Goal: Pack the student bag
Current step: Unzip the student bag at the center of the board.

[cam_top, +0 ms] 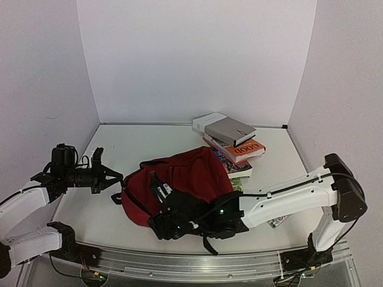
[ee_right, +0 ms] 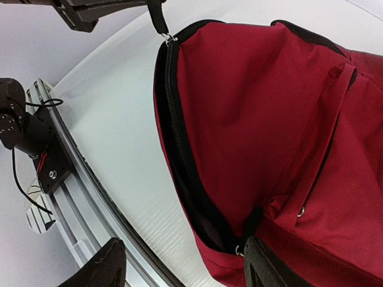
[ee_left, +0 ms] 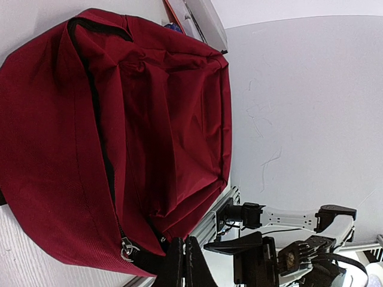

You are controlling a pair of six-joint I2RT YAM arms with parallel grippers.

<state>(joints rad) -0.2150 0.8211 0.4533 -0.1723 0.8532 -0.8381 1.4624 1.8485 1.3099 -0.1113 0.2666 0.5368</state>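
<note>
We see the bag (cam_top: 191, 173) lying on its side in the middle of the table (cam_top: 143, 143), dark red, its black zipper (ee_right: 179, 149) running open along the near edge and showing a dark gap inside. No brand or label can be read on the fabric in any view.

At the bag's left end a black strap (ee_right: 159, 19) hangs from a small metal ring. The left gripper (ee_left: 184, 269) is pinched tight on this strap, with the fingers closed together and the strap drawn taut away from the bag.

The right gripper (ee_right: 179, 272) hovers over the near end of the zipper. Its fingers (ee_right: 99, 269) stand wide apart and we see nothing held between them.

Behind the bag, toward the right, we find a stack of books (cam_top: 233, 149) touching the fabric. A grey book (cam_top: 224, 127) lies on top. Under it an orange book (cam_top: 248, 149) carries white lettering that seems to read "GOOD". The writing on the lowest cover is too small for us to make out.
</note>
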